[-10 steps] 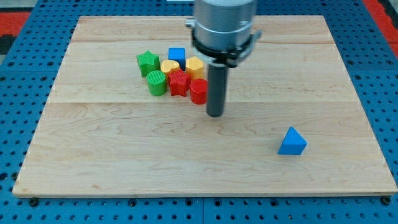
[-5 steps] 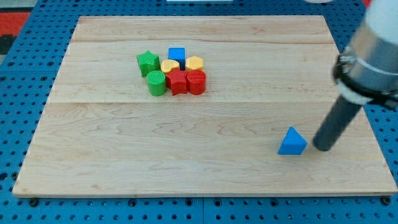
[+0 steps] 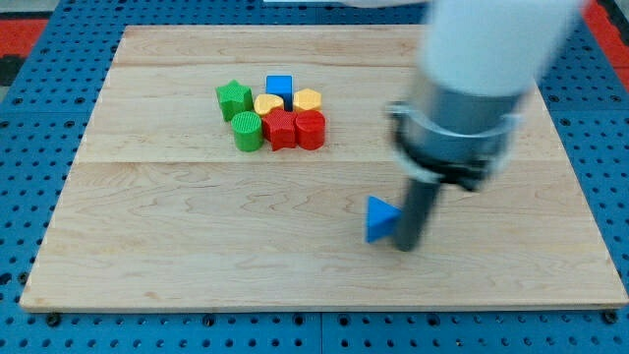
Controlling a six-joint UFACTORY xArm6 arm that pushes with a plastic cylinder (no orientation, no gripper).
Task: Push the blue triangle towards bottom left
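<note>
The blue triangle (image 3: 380,217) lies on the wooden board (image 3: 197,246), right of the board's middle and toward the view's bottom. My tip (image 3: 406,245) is right against the triangle's right side, slightly below it. The rod and the arm above it are blurred with motion and rise toward the view's top right.
A cluster of blocks sits at the upper left of centre: a green star (image 3: 233,97), a blue cube (image 3: 280,87), a yellow heart (image 3: 267,104), a yellow hexagon (image 3: 308,99), a green cylinder (image 3: 247,130), a red star (image 3: 282,129) and a red cylinder (image 3: 311,129).
My tip swung from beside the cluster to the triangle's right side, then moved left. The blue triangle has slid left from the lower right. The cluster has hardly moved, except that the red cylinder has slid a little toward the view's top.
</note>
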